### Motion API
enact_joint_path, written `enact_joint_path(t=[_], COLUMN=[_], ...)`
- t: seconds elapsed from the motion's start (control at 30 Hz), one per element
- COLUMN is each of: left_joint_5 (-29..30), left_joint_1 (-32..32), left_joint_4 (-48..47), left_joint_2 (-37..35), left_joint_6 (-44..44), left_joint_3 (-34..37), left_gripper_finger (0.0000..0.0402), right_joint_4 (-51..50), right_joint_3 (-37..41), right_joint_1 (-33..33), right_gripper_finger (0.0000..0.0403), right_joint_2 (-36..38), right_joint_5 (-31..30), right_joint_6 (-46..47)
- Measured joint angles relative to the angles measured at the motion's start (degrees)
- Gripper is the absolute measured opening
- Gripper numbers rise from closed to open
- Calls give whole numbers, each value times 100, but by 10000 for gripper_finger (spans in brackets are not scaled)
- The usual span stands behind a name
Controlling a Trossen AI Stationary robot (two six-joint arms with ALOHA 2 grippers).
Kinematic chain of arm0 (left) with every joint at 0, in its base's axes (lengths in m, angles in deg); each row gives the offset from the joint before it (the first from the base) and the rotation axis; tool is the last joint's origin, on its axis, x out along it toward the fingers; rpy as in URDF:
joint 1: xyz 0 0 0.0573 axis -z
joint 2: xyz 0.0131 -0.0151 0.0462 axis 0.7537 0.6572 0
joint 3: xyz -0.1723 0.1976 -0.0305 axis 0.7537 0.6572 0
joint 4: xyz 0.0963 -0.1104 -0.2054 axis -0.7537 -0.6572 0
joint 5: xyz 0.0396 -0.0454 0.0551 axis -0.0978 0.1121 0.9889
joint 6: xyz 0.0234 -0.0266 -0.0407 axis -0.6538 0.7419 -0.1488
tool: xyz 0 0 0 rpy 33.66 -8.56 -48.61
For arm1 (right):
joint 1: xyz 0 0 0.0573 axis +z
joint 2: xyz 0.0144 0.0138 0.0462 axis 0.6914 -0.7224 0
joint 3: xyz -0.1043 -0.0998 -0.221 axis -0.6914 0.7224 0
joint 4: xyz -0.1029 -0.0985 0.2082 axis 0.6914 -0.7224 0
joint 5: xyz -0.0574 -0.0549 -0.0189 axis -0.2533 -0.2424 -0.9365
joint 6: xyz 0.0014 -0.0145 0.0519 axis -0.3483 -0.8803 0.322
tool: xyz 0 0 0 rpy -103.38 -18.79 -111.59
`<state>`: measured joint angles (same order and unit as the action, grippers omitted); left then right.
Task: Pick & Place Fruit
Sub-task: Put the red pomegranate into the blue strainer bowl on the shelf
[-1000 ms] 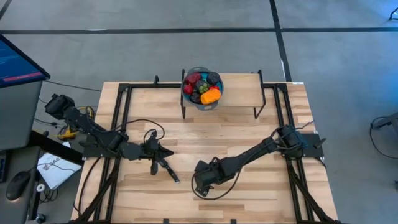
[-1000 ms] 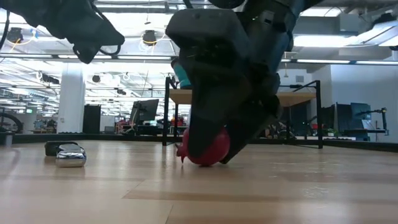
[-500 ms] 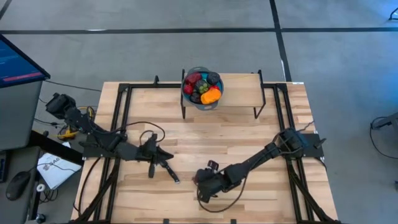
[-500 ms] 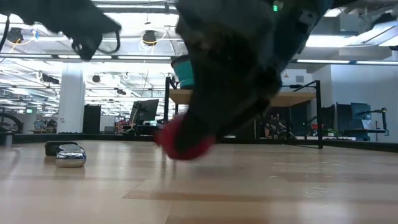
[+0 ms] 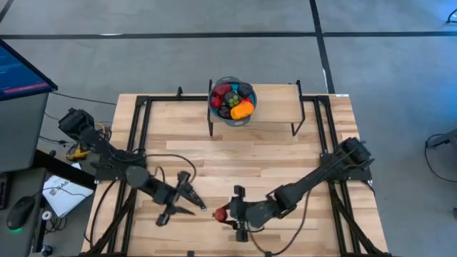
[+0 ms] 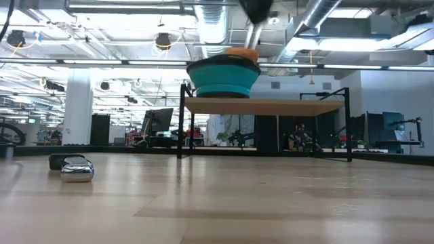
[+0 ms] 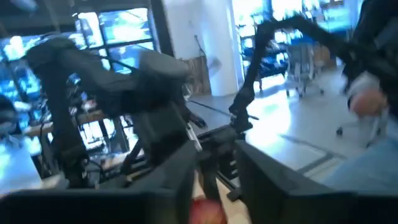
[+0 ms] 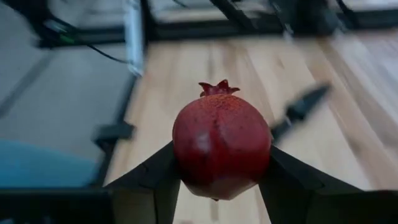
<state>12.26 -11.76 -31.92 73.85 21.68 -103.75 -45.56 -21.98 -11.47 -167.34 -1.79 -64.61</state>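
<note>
Right wrist view shows the right gripper (image 8: 217,180) clamped on a round dark red toy pomegranate (image 8: 221,147) at its widest girth. It looks light, rigid and smooth, likely slippery, so that grip seems sound. The left gripper's (image 5: 187,203) fingers are slightly open.

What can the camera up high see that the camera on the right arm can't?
Only the high view shows the bowl of fruit on the small raised shelf, and both arms whole.

Only the right wrist view shows the pomegranate's little crown close up, squeezed between the right tool's fingers.

Both show that red pomegranate, the knife and the wooden table.
</note>
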Motion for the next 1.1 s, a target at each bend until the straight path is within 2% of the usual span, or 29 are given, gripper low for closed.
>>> enact_joint_path(t=[0.1,0.23,0.4,0.63,0.83,1.1], left_joint_5=[-117,-144,-310,-267,559,664], left_joint_1=[8,8,8,54,53,37], left_joint_4=[6,5,-10,-245,-402,-402], left_joint_2=[444,910,1533,1868,1890,1887], left_joint_6=[-589,-1034,-1461,-1636,-1688,-1946], left_joint_3=[-393,-868,-1383,-1617,-1617,-1617], left_gripper_finger=[177,266,324,331,313,283], right_joint_4=[429,861,1566,1479,1503,1514], right_joint_3=[160,240,242,244,244,244], right_joint_1=[-36,-143,-312,-640,-725,-776], right_gripper_finger=[184,185,179,190,186,195], right_joint_2=[399,651,636,622,618,618], right_joint_5=[586,1699,2569,2685,2870,2871], right_joint_6=[-338,-531,-749,-709,-642,-530])
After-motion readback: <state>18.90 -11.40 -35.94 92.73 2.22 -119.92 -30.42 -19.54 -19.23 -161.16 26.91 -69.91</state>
